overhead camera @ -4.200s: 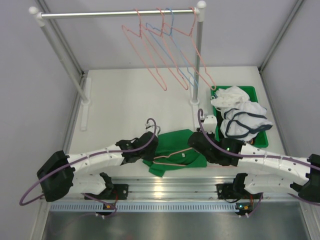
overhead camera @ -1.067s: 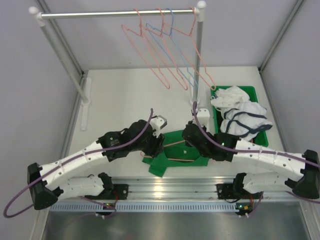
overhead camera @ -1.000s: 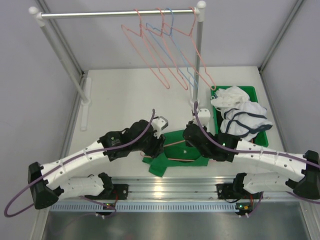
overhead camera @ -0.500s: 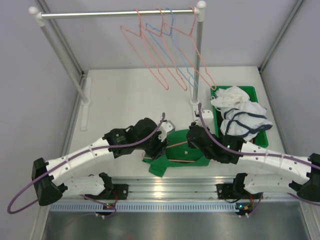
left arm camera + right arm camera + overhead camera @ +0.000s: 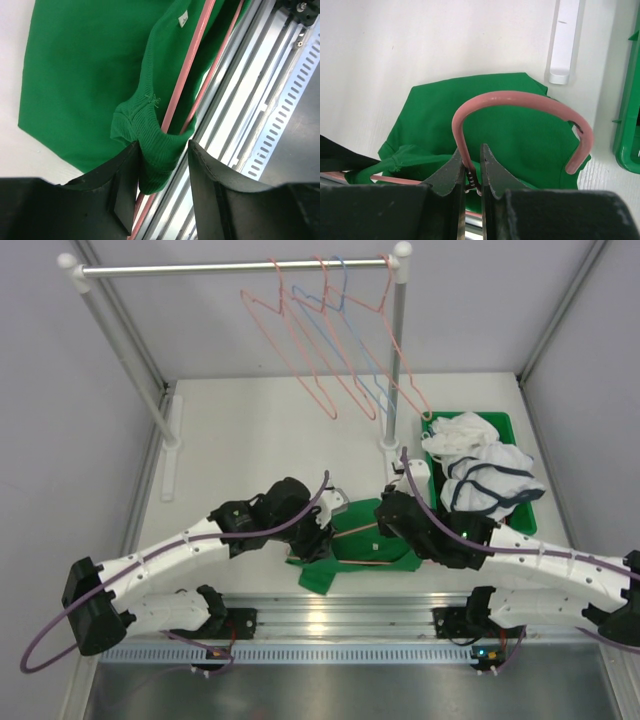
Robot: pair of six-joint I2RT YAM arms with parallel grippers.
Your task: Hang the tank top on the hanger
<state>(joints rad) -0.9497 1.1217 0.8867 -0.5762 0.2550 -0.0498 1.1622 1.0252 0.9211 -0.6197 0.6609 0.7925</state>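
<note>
At the near edge of the table (image 5: 260, 430) we see the tank top (image 5: 362, 550) lying crumpled between the two arms, with the hanger (image 5: 520, 95) resting on it. The left gripper (image 5: 162, 155) is closing on a ribbed shoulder strap of the top lifted beside the pink wire, and the right gripper (image 5: 471, 160) is pinched narrow on the hanger's neck just under the hook. Farther right, white garments (image 5: 480, 475) fill a green bin (image 5: 510, 420), and spare hangers (image 5: 333, 412) hang from the rack (image 5: 230, 268) at the far side.
</note>
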